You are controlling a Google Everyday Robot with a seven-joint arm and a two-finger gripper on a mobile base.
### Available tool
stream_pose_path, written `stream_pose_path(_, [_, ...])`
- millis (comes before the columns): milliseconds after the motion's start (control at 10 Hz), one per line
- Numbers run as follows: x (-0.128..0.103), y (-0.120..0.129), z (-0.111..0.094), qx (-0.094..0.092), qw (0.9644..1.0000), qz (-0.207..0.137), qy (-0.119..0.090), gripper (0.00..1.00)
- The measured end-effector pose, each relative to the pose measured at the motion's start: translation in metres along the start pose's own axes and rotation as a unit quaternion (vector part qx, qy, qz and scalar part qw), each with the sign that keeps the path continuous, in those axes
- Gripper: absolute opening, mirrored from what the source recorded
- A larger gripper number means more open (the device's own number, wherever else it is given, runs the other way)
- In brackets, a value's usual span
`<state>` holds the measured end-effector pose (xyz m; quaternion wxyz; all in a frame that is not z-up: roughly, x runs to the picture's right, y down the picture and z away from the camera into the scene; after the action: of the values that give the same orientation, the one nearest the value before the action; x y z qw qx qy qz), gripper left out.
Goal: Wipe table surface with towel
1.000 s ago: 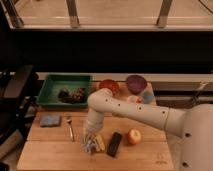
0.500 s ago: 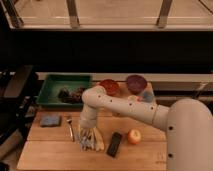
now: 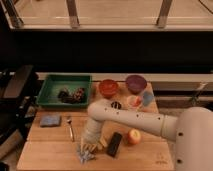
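Observation:
The towel (image 3: 50, 120) is a crumpled grey cloth on the wooden table (image 3: 50, 150) under my gripper's fingers. My gripper (image 3: 86, 155) points down at the table near the front edge, holding the towel against the table. A pale yellowish object (image 3: 95, 145) lies just beside the gripper. The white arm (image 3: 130, 122) reaches in from the right across the table's middle.
A green tray (image 3: 50, 95) with dark items stands at the back left. A red bowl (image 3: 108, 88), a purple bowl (image 3: 135, 82) and small cups (image 3: 140, 100) stand at the back. A utensil (image 3: 70, 128), a black bar (image 3: 114, 144) and an apple (image 3: 133, 136) lie near the gripper.
The gripper has moved down toward the table's front edge. The towel has moved with the gripper; the other objects have not moved.

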<state>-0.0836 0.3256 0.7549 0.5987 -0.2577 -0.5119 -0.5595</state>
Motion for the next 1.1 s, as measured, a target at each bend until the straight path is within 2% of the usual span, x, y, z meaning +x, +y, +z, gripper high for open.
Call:
stream_pose_path(200, [0.001, 0.001, -0.003, -0.004, 1.0, 0.002, 0.005, 0.08])
stream_pose_path(300, [0.002, 0.005, -0.012, -0.012, 0.9998, 0.011, 0.015, 0.08])
stream_pose_path(400, [0.005, 0.01, -0.03, -0.034, 0.999, 0.018, 0.023, 0.08])
stream_pose_path(600, [0.019, 0.007, -0.056, -0.063, 0.9973, 0.012, 0.035, 0.08])
stream_pose_path(800, [0.031, -0.012, -0.066, -0.081, 0.9959, -0.006, 0.042, 0.08])
stream_pose_path(1100, [0.057, -0.054, -0.052, -0.092, 0.9944, -0.044, 0.028, 0.08])
